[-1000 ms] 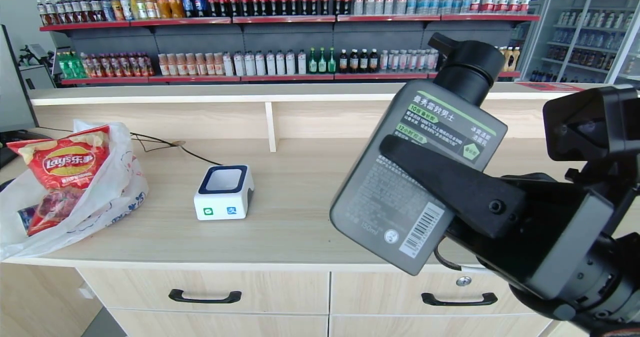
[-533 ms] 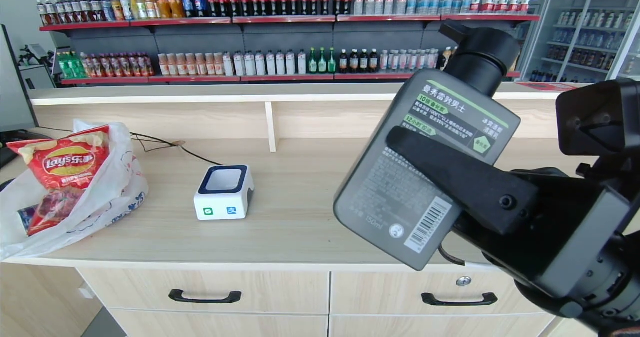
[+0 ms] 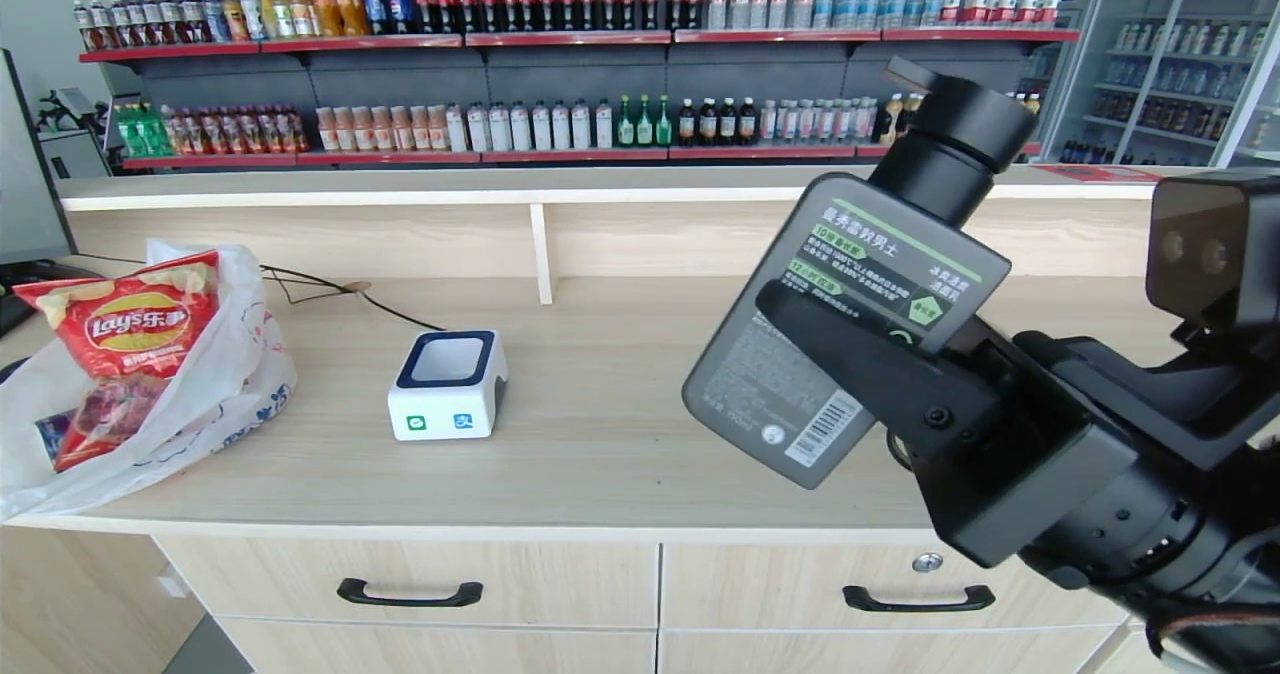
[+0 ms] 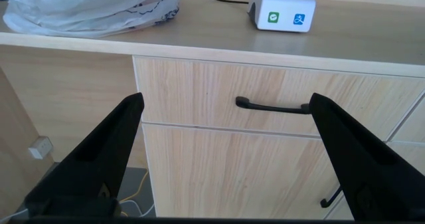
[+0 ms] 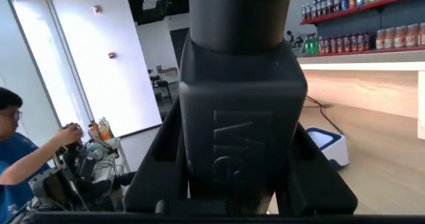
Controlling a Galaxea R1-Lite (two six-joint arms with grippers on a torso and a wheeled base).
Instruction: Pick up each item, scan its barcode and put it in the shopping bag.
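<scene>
My right gripper (image 3: 880,354) is shut on a dark grey bottle (image 3: 790,374) with a black cap, held tilted in the air above the right part of the counter, label and barcode facing me. Up close, the bottle (image 5: 242,117) sits between the right gripper (image 5: 242,184) fingers. The white barcode scanner (image 3: 446,384) stands on the counter left of the bottle; it also shows as scanner (image 4: 281,14). The white shopping bag (image 3: 215,394) lies at the counter's left end with a red chip packet (image 3: 130,319) inside. My left gripper (image 4: 226,151) is open, low in front of the drawers.
A cable (image 3: 330,289) runs from the scanner toward the back left. A raised wooden ledge (image 3: 540,199) borders the counter's rear. Drawers with black handles (image 3: 410,594) lie below the counter edge. Shelves of bottled drinks (image 3: 560,14) fill the background.
The right gripper has carried the bottle farther from the camera and slightly lower, and tilted it; the barcode now sits higher in the view. Scanner and bag have not moved.
</scene>
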